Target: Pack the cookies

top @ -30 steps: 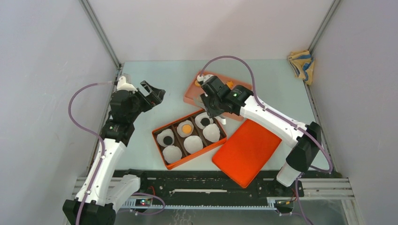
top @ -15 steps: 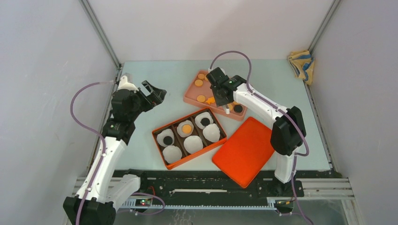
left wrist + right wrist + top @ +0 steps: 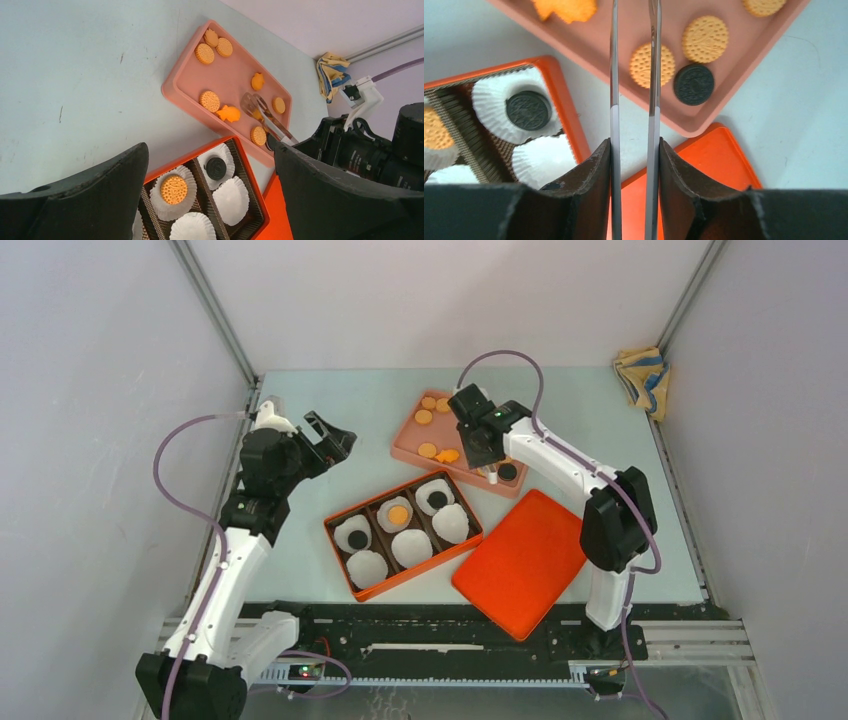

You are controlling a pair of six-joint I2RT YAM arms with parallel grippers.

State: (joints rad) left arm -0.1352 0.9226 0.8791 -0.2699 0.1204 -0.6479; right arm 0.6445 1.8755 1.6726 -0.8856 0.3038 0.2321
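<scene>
Left of the pink tray [image 3: 227,80], my left gripper [image 3: 333,435] hangs idle above the table, jaws spread and holding nothing. Just in front of the pink tray sits the orange box [image 3: 420,566]. Its three paper cups [image 3: 412,547] farthest from the tray are empty, and the three nearest each hold one cookie. The remaining cookies [image 3: 209,100] lie scattered flat on the pink tray, mostly orange, with a black cookie [image 3: 694,83] near its right front corner. Over that same end of the tray, my right gripper [image 3: 634,150] is clenched on a pair of metal tongs [image 3: 265,117], blades parted and pointing down. An orange cookie [image 3: 641,65] lies roughly in line with them. The tips run out of the wrist view, so I cannot say whether they touch anything. The orange lid [image 3: 520,560] lies to the right front of the tray.

As I judge it, the step is a pick. I should centre one cookie between the blades, lower until they straddle its rim, then squeeze gently, since a hard pinch may flip it or crack it.
</scene>
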